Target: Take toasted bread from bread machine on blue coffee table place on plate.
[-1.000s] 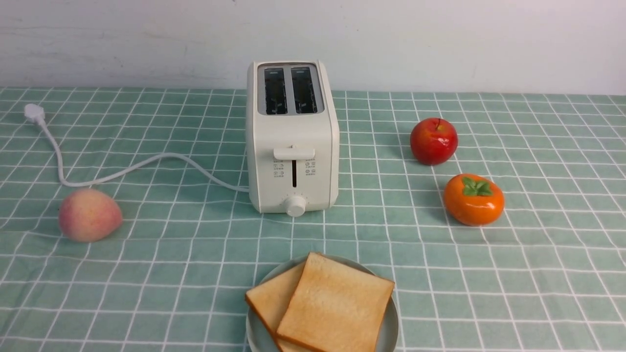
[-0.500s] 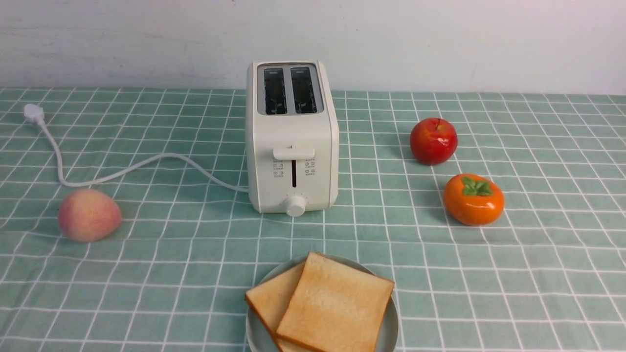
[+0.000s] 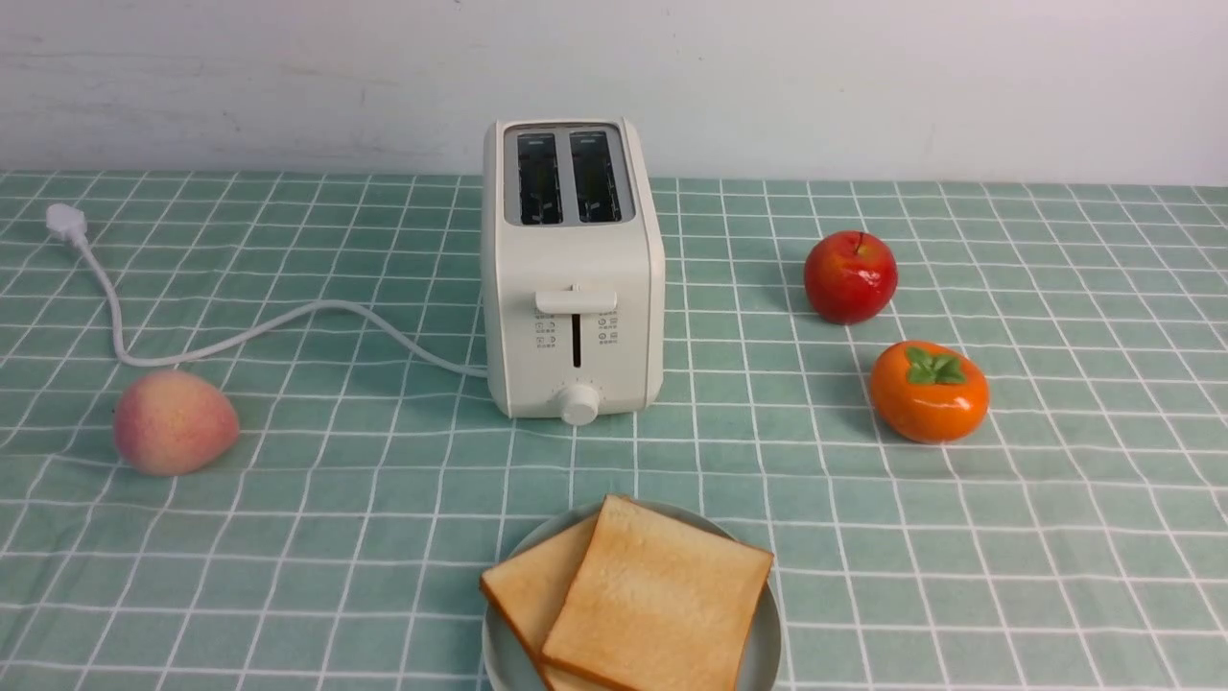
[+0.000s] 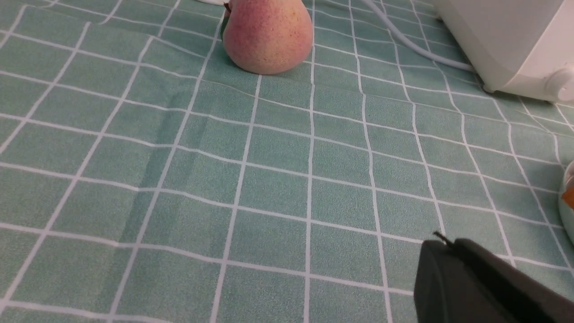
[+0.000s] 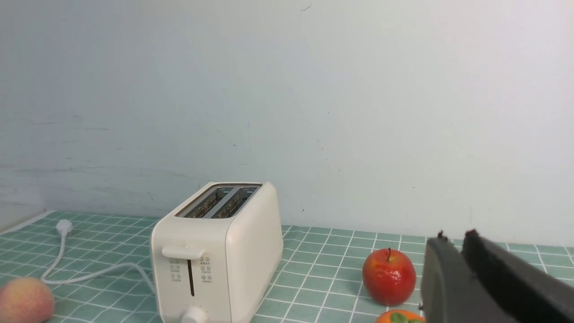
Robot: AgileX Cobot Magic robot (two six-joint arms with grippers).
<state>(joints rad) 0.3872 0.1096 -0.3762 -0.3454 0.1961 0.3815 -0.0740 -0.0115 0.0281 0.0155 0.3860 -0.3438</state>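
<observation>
The left gripper is closed on nothing, and the right gripper has its tips slightly parted with nothing between them. Both slices of toast lie overlapped on the plate, so the job looks done, and the arms would do best to keep clear of them. Beyond stand the toaster, slots empty, the peach, apple and persimmon, none blocking the plate.

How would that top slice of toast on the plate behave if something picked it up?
The top slice of toast would probably lift fairly stiff, as it lies flat without sagging. It is likely light, being thin. Its browned crust edges look dry, so a hard pinch might crumble them.
</observation>
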